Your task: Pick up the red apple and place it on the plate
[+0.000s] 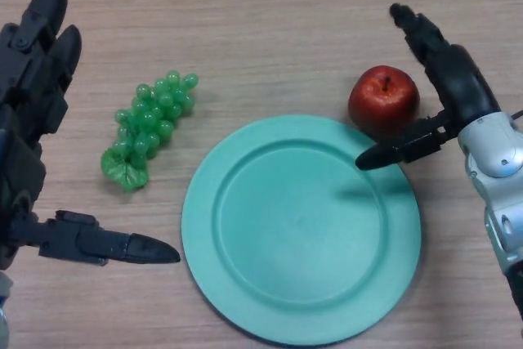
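Observation:
A red apple [383, 99] sits on the wooden table, touching the upper right rim of a teal plate [301, 229]. My right hand [454, 79] is open just right of the apple: its fingers reach past the apple's far right side, and its thumb [400, 149] stretches over the plate's rim in front of the apple. The apple lies between thumb and fingers, with no contact showing. At the left edge my left hand [33, 104] is open, fingers pointing up the table and thumb pointing right toward the plate. The plate holds nothing.
A bunch of green grapes [151, 127] lies left of the plate, between it and my left hand. Bare wooden table stretches across the far side.

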Robot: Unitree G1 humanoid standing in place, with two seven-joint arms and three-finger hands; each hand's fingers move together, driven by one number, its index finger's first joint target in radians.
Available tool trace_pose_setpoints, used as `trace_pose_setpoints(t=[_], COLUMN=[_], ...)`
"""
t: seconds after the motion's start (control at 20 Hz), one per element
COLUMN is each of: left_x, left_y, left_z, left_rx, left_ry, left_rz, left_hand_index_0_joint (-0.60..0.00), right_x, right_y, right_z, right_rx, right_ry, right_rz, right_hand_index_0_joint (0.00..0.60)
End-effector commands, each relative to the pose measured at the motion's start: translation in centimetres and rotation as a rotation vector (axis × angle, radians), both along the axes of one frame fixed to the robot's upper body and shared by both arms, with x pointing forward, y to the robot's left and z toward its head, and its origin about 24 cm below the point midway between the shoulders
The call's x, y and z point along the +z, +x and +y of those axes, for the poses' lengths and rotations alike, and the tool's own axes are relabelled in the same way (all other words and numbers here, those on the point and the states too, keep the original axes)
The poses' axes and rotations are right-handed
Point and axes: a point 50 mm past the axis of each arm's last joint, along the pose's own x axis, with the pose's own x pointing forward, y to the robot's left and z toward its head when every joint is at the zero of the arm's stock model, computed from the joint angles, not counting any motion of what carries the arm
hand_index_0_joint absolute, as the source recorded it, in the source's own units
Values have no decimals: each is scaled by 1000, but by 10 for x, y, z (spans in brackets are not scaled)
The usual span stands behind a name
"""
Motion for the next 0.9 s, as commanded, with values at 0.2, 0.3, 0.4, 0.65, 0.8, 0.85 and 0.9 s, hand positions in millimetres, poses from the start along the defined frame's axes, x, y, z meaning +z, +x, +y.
trace_pose_setpoints(t=[0.2,0.3,0.4,0.65,0.8,0.85,0.9], left_x=[20,18,17,17,18,19,20], left_y=[-14,-14,-14,-14,-12,-12,-11], left_z=[2,3,2,1,-1,-1,-1], left_rx=[13,15,15,12,3,2,0], left_ry=[35,35,36,41,34,33,34], left_rz=[-199,-193,-195,-192,-187,-188,-198], left_hand_index_0_joint=[0,0,0,0,0,0,0], right_x=[41,45,56,82,73,67,63], right_y=[-2,-3,-6,-33,-61,-72,-79], right_z=[5,6,7,19,39,45,51], right_rx=[19,9,10,88,198,230,260], right_ry=[117,195,234,320,302,271,250], right_rz=[-94,-91,-128,-212,-178,-169,-179], right_hand_index_0_joint=[600,600,600,600,600,600,600])
